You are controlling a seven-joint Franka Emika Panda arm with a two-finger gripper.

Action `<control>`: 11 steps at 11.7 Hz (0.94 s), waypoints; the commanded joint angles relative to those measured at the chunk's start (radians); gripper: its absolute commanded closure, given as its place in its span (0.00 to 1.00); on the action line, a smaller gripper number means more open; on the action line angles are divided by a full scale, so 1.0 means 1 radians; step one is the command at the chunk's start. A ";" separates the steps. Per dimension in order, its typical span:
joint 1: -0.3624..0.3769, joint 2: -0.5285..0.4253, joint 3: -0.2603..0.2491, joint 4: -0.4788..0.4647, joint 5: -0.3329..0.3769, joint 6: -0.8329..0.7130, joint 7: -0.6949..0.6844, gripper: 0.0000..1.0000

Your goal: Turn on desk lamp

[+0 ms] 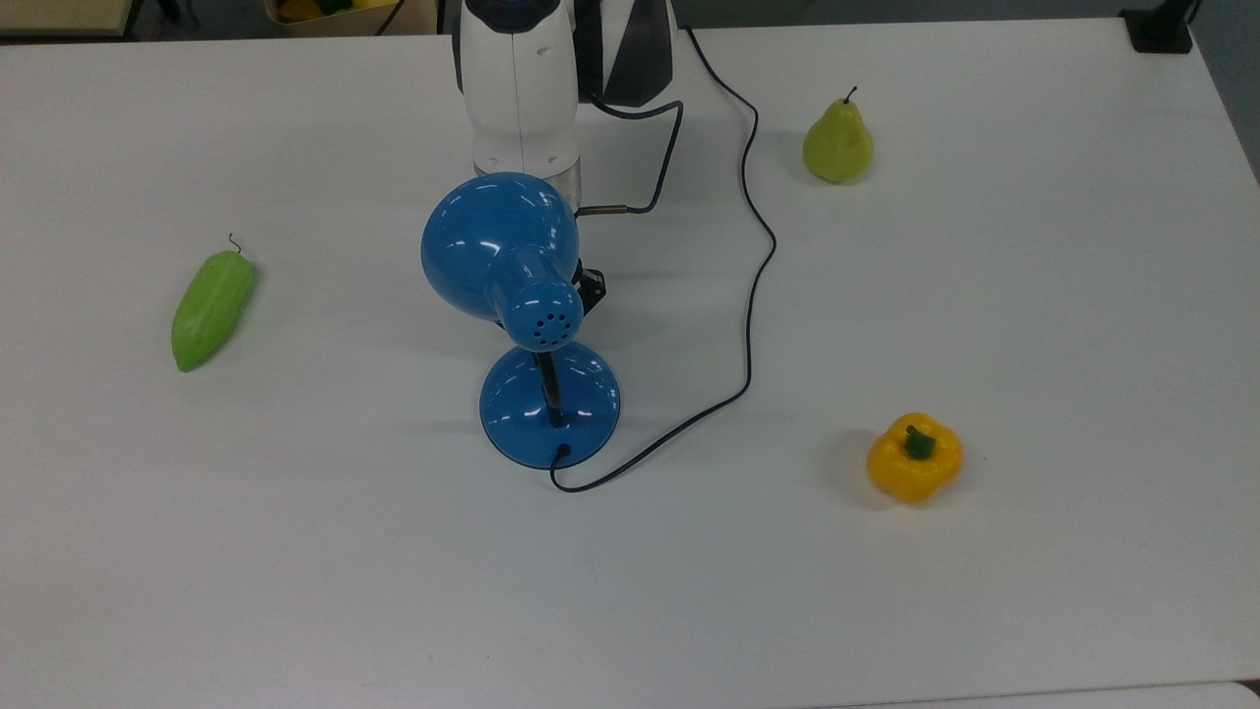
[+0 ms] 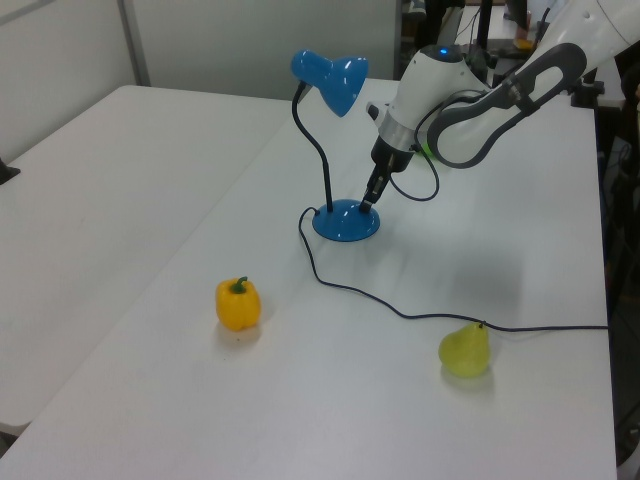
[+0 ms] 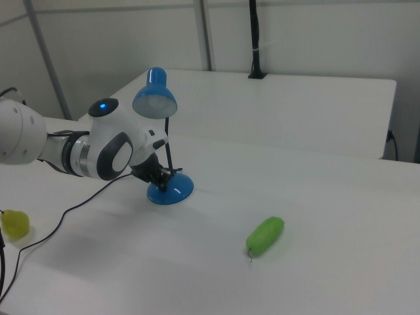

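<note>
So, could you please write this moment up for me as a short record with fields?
table: white tabletop
desk lamp: blue desk lamp standing upright near the middle, shade unlit in the right view
cord: thin black cord running from the lamp base across the table
gripper: gripper angled down onto the rim of the lamp's round base
pear: green pear beside the cord
bell pepper: yellow bell pepper on the top view's right
green vegetable: long green vegetable lying on the top view's left
</note>
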 commanded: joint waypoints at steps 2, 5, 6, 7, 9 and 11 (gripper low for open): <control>0.008 0.068 -0.006 0.028 -0.021 0.018 0.015 1.00; 0.007 0.100 -0.006 0.069 -0.022 0.001 0.011 1.00; 0.007 0.103 -0.006 0.080 -0.021 -0.011 0.012 1.00; 0.004 0.106 -0.006 0.106 -0.021 -0.061 0.011 1.00; 0.002 0.106 -0.006 0.164 -0.021 -0.207 0.009 1.00; 0.002 0.107 -0.006 0.183 -0.021 -0.265 0.002 1.00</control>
